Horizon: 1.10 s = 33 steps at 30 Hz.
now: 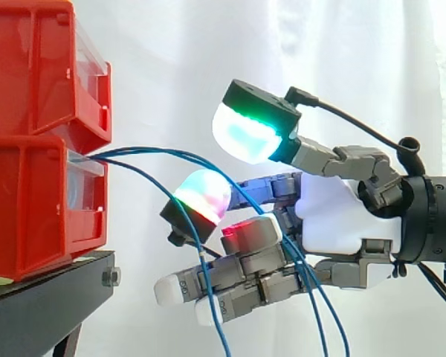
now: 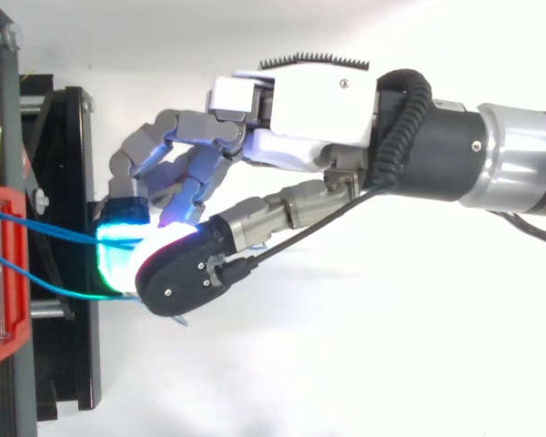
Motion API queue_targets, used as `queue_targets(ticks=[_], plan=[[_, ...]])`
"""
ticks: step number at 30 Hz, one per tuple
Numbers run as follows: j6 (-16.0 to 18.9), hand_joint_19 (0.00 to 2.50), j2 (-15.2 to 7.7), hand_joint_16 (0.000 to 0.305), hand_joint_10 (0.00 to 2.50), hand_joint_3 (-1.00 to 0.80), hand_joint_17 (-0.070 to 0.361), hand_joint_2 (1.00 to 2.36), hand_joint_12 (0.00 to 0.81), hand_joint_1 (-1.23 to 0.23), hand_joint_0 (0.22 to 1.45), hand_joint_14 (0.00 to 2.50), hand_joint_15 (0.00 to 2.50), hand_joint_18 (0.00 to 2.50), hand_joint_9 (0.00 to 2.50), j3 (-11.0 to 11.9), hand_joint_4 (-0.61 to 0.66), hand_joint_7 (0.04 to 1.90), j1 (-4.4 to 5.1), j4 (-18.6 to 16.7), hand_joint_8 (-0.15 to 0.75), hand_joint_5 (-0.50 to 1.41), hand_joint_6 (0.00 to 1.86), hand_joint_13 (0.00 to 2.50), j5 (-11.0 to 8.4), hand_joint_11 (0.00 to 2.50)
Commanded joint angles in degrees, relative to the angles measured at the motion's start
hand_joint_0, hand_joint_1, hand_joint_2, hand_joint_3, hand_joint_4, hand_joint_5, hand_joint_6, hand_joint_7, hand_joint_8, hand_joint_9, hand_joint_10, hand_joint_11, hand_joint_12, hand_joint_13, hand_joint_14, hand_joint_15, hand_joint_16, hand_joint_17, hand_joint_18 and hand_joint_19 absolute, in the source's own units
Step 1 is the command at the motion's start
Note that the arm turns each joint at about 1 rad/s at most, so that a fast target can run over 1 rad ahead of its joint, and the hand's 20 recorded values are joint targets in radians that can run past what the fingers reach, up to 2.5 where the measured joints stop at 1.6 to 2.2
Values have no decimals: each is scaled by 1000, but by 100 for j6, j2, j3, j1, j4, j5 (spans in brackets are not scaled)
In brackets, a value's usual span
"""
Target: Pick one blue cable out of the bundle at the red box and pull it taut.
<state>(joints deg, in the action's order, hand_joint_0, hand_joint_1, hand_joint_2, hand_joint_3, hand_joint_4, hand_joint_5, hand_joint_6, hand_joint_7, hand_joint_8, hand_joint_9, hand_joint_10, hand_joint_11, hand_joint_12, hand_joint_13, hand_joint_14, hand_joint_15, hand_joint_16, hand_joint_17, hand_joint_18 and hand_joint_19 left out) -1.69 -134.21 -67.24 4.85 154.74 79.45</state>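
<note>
Blue cables (image 1: 134,151) leave the lower red box (image 1: 37,216) at left and droop slack across the hand (image 1: 334,216) further right. Whether the hand grips one cannot be told. Advisable: isolate one strand, pinch firmly, draw steadily rightward.

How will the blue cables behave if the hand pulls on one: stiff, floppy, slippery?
Probably floppy: the blue cables arc out of the red box and droop past the hand. Likely light and thin, so one may slip. They run close together, so pulling one could drag neighbours.
</note>
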Motion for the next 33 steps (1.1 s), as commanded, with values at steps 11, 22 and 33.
queue_targets(ticks=[11, 22, 33], plan=[[-227, 394, 0, 57, 11, -393, 129, 1008, 444, -626, 564, 8, 199, 461, 1074, 0, 184, 908, -10, 56, 419, -136, 778, 485, -220, 1249], [-218, 375, 0, 58, 8, -186, 130, 1017, 451, -711, 585, 7, 177, 482, 1053, 0, 177, 907, -10, 21, 418, -173, 902, 493, -220, 1297], [-200, 334, 0, 56, 9, -127, 127, 1020, 445, -821, 634, 7, 178, 499, 1055, 35, 87, 983, -10, 39, 405, -173, 931, 497, -193, 1356]])
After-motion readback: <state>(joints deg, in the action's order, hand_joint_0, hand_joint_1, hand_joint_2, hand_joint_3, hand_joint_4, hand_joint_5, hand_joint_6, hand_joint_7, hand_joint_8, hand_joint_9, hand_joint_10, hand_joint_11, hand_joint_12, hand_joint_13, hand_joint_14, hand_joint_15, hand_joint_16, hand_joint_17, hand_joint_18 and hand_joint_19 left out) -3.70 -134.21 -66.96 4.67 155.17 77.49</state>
